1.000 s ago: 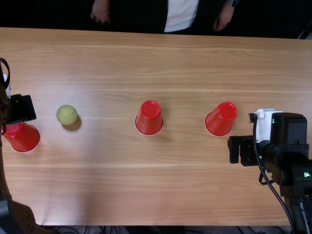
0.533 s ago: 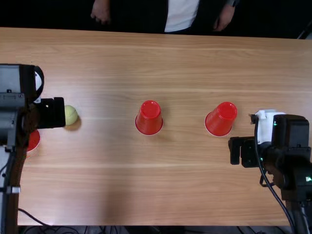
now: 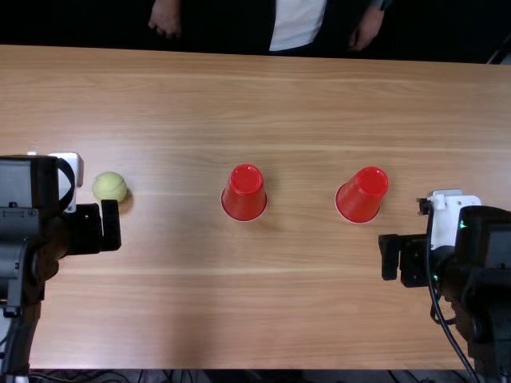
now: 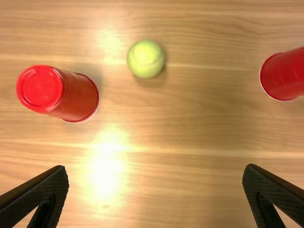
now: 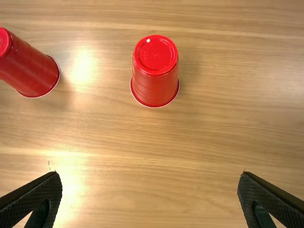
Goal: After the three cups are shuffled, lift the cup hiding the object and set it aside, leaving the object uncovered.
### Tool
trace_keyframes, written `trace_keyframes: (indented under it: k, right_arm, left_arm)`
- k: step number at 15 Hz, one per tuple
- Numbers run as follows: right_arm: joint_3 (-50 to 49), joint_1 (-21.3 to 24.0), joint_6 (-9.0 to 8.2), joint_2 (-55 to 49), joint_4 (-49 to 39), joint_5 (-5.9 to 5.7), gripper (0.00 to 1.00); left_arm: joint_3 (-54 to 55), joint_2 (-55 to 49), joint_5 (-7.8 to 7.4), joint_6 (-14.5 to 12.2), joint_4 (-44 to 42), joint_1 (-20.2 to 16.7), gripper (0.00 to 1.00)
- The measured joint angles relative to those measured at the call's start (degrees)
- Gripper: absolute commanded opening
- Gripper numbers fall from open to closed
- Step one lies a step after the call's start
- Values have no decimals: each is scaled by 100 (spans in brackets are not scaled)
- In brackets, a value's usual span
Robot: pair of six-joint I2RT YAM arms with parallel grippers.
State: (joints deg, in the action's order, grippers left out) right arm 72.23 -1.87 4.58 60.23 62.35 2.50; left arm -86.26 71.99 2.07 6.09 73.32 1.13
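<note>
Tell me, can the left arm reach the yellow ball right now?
Probably yes. The ball lies uncovered just ahead of the open left claw, and the nearest red cup stands apart from it.

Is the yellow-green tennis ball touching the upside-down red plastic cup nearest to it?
Apart. The left wrist view shows a strip of bare wooden table between the yellow-green tennis ball and the upside-down red plastic cup.
</note>
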Motion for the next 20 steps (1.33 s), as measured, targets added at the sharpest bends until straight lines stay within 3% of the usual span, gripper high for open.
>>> trace_keyframes:
  k: [3, 7, 13, 15, 20]
  right_arm:
    - [-306, -2, 0, -459, -22, 2, 100]
    - [-782, -2, -2, -1283, -48, 4, 100]
    - [-1808, 0, 2, -3198, -903, 2, 100]
    - [-2070, 0, -2, -3683, -1119, 4, 100]
    - [-2796, 181, 0, -5239, -1718, 4, 100]
  left_arm:
    - [610, -638, -101, 20, -39, 0, 100]
    - [2022, -1908, -105, 28, -431, 0, 100]
    - [3960, -3993, -101, 76, -1088, -11, 100]
    - [4607, -4754, -94, 81, -1692, -11, 100]
    - [5429, -6041, -79, 129, -2052, -11, 100]
